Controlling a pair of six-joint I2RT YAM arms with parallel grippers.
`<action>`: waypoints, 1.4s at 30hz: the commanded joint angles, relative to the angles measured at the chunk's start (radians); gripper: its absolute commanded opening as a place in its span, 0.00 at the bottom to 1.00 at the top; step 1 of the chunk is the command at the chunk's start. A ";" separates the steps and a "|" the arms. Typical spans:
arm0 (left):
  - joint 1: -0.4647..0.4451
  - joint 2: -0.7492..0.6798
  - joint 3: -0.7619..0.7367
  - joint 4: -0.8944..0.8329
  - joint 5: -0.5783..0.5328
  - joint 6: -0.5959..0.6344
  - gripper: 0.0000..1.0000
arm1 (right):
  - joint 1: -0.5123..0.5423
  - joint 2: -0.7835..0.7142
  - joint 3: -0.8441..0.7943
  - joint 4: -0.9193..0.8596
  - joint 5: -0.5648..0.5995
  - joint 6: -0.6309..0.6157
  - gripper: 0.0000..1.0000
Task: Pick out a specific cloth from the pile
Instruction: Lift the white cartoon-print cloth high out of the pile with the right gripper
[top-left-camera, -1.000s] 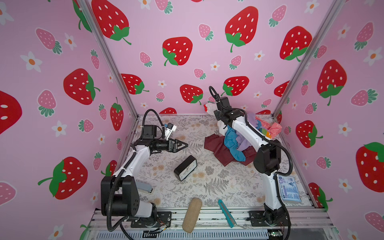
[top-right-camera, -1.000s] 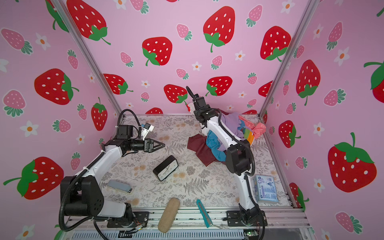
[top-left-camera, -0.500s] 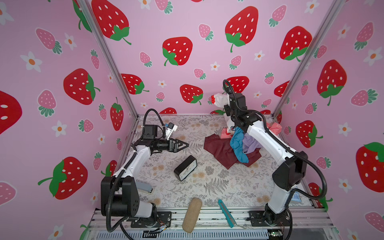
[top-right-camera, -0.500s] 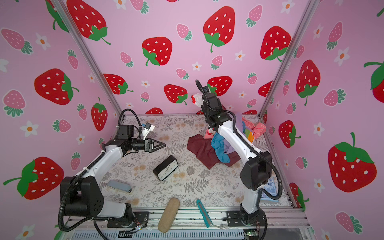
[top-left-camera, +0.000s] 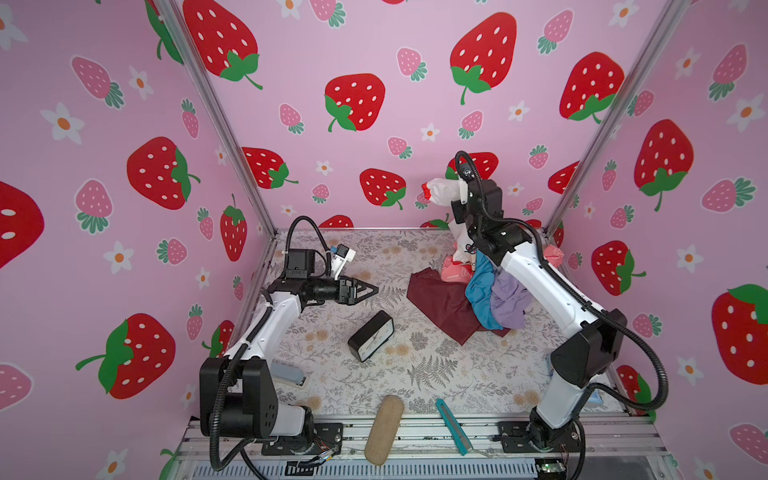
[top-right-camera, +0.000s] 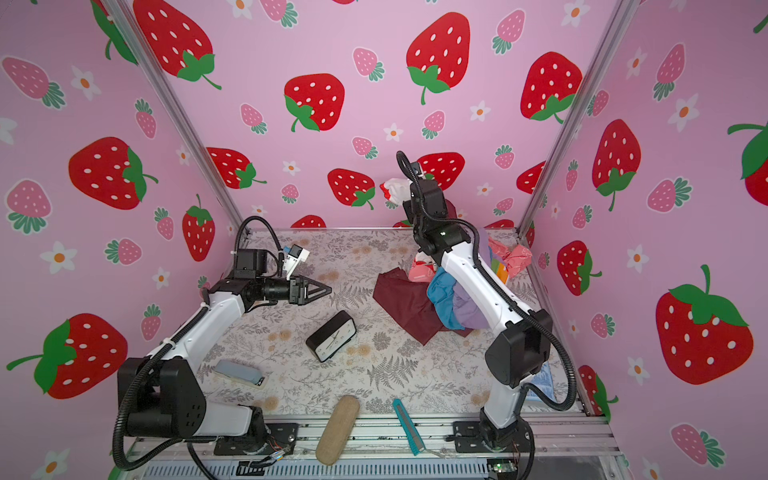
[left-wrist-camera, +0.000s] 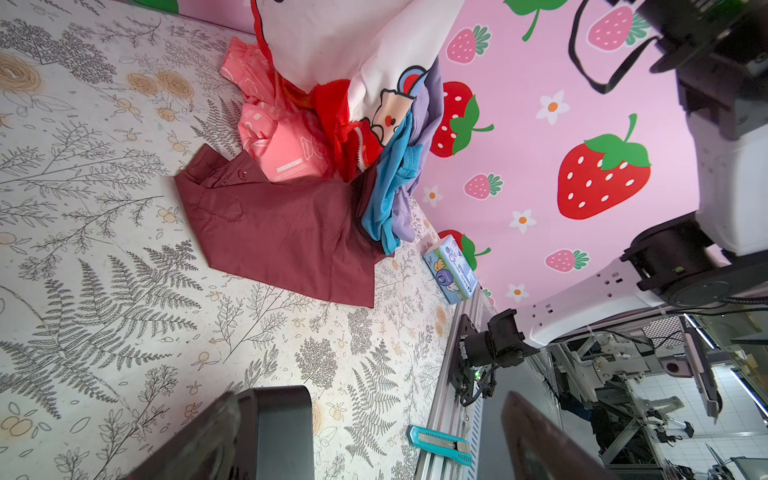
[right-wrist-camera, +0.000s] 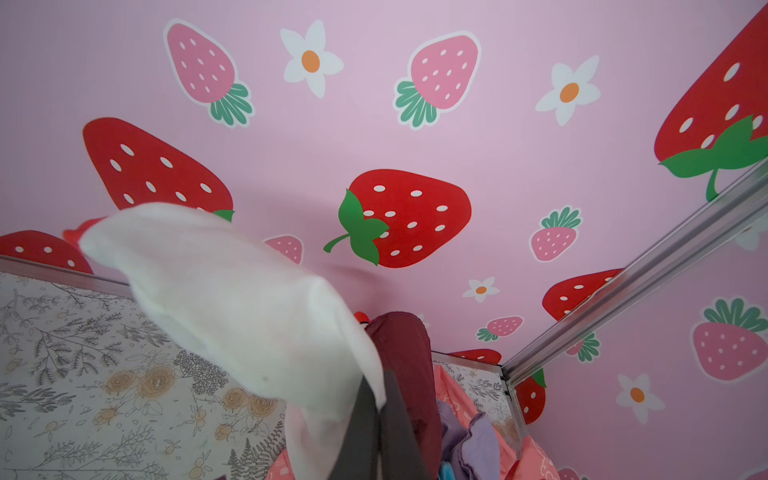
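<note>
A: Status, R side?

B: Right gripper (right-wrist-camera: 376, 399) has its jaws together, clamped on a white edge of the cloth (top-left-camera: 444, 191). Cloth is held up high at 1 o'clock, near the back wall (top-left-camera: 374, 50), in both top views.

A: Clear of the pile (top-left-camera: 449, 303)?

B: No. Top end is up, but the red panels and bear print hang down into it at 2 o'clock, per L wrist cam. Teal shirt (left-wrist-camera: 388, 187) and lilac cloth (left-wrist-camera: 428, 108) stand up against the cloth, touching it. Snagged or just leaning, can't tell.

A: So step = lift-out, approx. halfway, I'd say.

B: Agreed. Maroon piece (left-wrist-camera: 282, 232) and salmon-pink piece (left-wrist-camera: 286, 153) lie low on the table (top-left-camera: 436, 374).

A: L arm?

B: Left gripper (top-left-camera: 370, 289) hangs at 10 o'clock above the table, fingers apart per its wrist cam, holding nothing. Black clock (top-left-camera: 371, 341) sits near it, toward 8.

A: Next move?

B: Prob. more height, or a pull toward 9 o'clock away from the pile, till the lower end comes free. Grip is on a thin edge only, so go slow. Watch that teal + lilac drop off, not ride along.
</note>
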 joint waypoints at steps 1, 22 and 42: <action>-0.006 -0.022 0.013 0.011 0.028 0.008 0.99 | 0.009 -0.075 0.057 0.121 -0.047 -0.012 0.00; -0.008 -0.026 0.006 0.016 0.027 0.008 0.99 | 0.012 -0.057 0.169 0.242 -0.235 -0.004 0.00; -0.007 -0.009 0.007 0.019 0.027 0.013 0.99 | 0.016 0.087 0.431 0.255 -0.299 -0.036 0.00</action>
